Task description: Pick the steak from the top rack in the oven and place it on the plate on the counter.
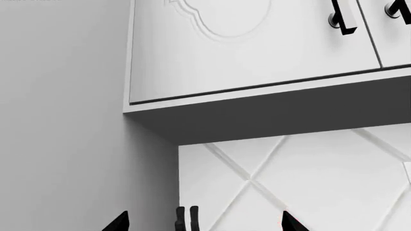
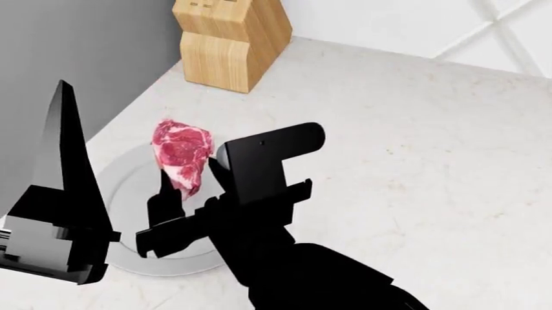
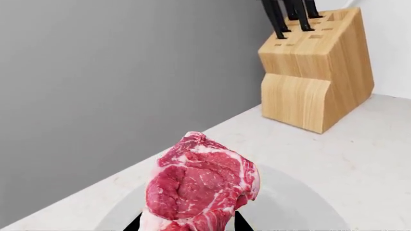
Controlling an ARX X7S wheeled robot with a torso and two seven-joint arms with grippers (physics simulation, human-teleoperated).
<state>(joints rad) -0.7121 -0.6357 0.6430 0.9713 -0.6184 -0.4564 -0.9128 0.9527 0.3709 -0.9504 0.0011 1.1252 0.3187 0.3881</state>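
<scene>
Item: raw steak [image 2: 182,155], marbled; likely soft, floppy, slick. Held at its lower edge by right tool [image 2: 185,187], above white plate [image 2: 121,187], frame left. Left tool [image 1: 204,222]: spread unclear.

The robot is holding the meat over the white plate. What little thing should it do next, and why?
Probably lower the right pincer a little, then open it. The steak is pinched by its lower edge and stands upright over the plate on the counter, apparently not yet lying on it. Going down first should keep it from flopping off the plate.
</scene>
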